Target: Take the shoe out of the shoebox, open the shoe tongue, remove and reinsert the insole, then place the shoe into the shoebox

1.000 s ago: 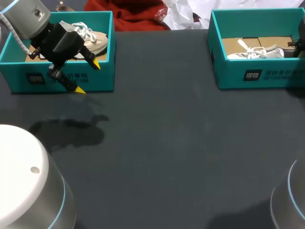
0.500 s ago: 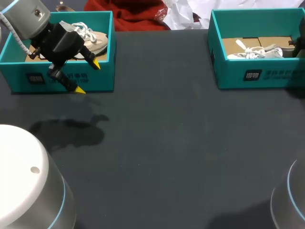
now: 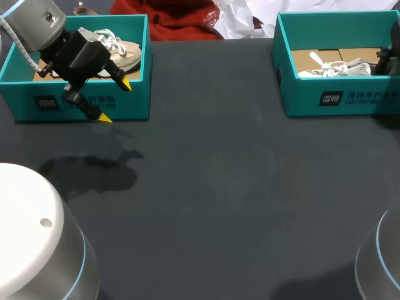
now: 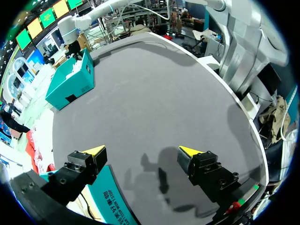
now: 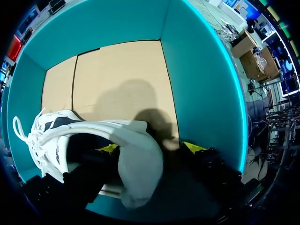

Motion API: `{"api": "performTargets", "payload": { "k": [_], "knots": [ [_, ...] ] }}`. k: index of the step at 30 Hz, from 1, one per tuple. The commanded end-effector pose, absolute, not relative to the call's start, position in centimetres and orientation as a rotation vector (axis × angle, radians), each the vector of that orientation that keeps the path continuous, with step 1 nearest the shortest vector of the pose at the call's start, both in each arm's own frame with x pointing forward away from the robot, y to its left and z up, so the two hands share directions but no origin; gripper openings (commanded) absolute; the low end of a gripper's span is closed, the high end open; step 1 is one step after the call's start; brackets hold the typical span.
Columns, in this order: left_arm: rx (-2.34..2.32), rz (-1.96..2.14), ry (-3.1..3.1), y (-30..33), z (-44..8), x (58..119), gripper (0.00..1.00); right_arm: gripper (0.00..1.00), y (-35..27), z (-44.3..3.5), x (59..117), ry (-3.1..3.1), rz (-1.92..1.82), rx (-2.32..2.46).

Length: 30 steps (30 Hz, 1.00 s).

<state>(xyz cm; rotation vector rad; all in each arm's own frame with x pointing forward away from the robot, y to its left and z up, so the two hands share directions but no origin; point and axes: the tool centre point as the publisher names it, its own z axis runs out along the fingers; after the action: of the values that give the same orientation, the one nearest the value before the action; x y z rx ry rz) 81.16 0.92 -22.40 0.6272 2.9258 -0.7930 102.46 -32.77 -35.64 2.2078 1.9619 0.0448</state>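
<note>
A dark grey table (matte top) carries soft shadows.

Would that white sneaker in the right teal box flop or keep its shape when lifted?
The white lace-up sneaker probably keeps its shape: its heel stands rounded. Its loose laces would likely dangle and could snag the teal cardboard shoebox.
</note>
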Motion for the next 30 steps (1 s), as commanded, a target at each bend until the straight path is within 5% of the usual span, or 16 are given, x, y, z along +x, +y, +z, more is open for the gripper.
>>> {"api": "performTargets", "payload": {
  "k": [1, 30],
  "knots": [
    [0.629, -0.792, 2.927, 0.9, -22.5, 81.3, 1.00, 0.96, -32.4, -34.6, 102.1, 1.957, 0.035, 2.198],
    [0.629, -0.792, 2.927, 0.9, -22.5, 81.3, 1.00, 1.00, -26.5, -20.4, 96.8, 1.928, 0.137, 2.214]
  ]
}}
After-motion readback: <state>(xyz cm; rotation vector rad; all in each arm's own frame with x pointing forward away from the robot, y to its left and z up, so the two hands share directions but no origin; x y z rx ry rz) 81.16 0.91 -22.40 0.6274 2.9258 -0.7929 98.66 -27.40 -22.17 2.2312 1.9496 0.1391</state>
